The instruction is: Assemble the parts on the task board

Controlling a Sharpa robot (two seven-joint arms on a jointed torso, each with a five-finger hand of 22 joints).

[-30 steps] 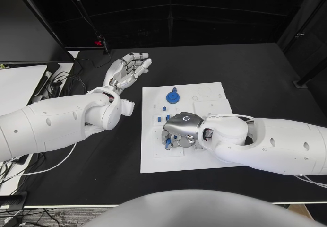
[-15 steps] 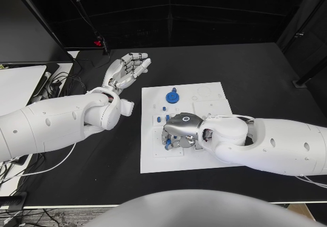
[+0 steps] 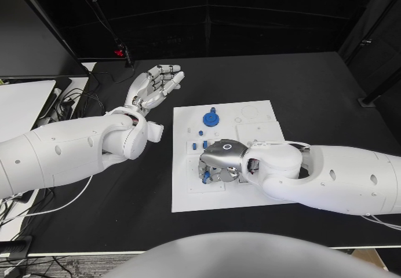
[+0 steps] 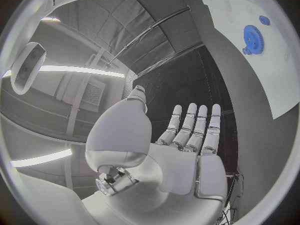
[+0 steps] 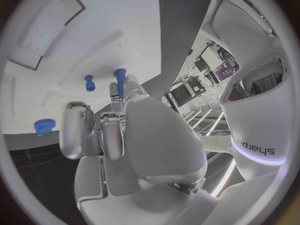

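Observation:
The white task board (image 3: 189,197) lies mid-table. A blue gear (image 3: 212,119) sits near its far edge, and small blue pegs (image 3: 204,134) stand below it. My right hand (image 3: 219,167) reaches down over the board's left middle, fingers curled. In the right wrist view my right hand (image 5: 119,135) pinches a blue peg (image 5: 119,82) at its fingertips, just above the board. Another blue peg (image 5: 89,82) stands close beside it, and the blue gear (image 5: 42,126) lies farther off. My left hand (image 3: 156,86) is held open above the black table beyond the board's far left corner, fingers straight (image 4: 187,150).
A white panel (image 3: 21,101) and cables (image 3: 79,101) lie at the table's left edge. In the left wrist view the blue gear (image 4: 253,37) and the board (image 4: 262,75) lie off to one side of the open palm. Shallow recesses mark the board's far right part (image 3: 251,113).
My right hand has edged slightly toward the board's near left, still over the same spot. The left hand has not moved.

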